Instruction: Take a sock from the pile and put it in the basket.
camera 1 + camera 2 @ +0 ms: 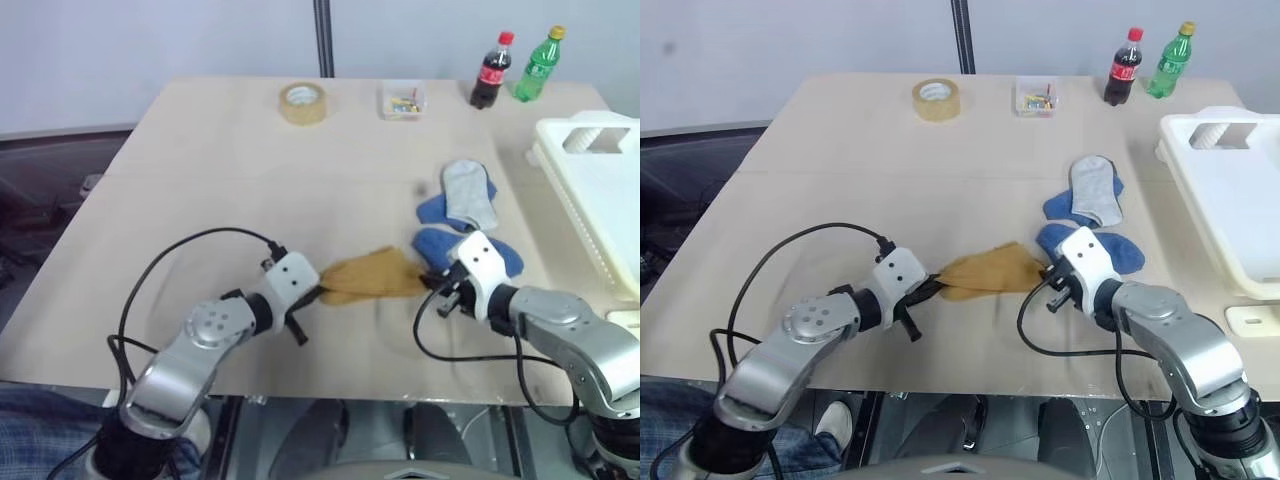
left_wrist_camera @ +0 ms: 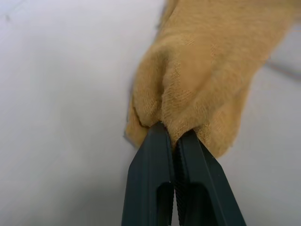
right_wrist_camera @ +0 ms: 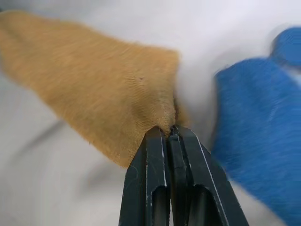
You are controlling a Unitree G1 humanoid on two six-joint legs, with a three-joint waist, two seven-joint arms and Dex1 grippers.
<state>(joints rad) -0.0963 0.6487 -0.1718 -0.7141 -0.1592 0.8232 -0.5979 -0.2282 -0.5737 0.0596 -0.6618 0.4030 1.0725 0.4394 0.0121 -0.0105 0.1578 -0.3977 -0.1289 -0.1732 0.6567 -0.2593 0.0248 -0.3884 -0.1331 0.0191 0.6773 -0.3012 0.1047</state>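
- Mustard-yellow fabric, one sock (image 1: 370, 277), stretches between the two grippers just below the centre of the head view, over the tan table (image 1: 200, 180); whether it touches the tabletop I cannot tell.
- The left gripper (image 2: 171, 136) has its black fingers pressed together on one bunched end of the yellow sock; the left wrist view shows the cloth pinched between the tips.
- The right gripper (image 3: 169, 132) is likewise clamped tight on the opposite end of the same sock; blue cloth lies just beside it.
- The pile (image 1: 462, 215) sits right of centre; a light grey sock (image 1: 470, 192) lies on top of blue socks (image 1: 440, 245), just beyond the right gripper.
- The basket (image 1: 600, 190), white plastic with a handle cut-out, stands at the right edge of the frame, apart from the pile.
- Along the top of the frame: a tape roll (image 1: 302, 102), a small clear box (image 1: 402, 100), a cola bottle (image 1: 490, 72) and a green bottle (image 1: 538, 65).
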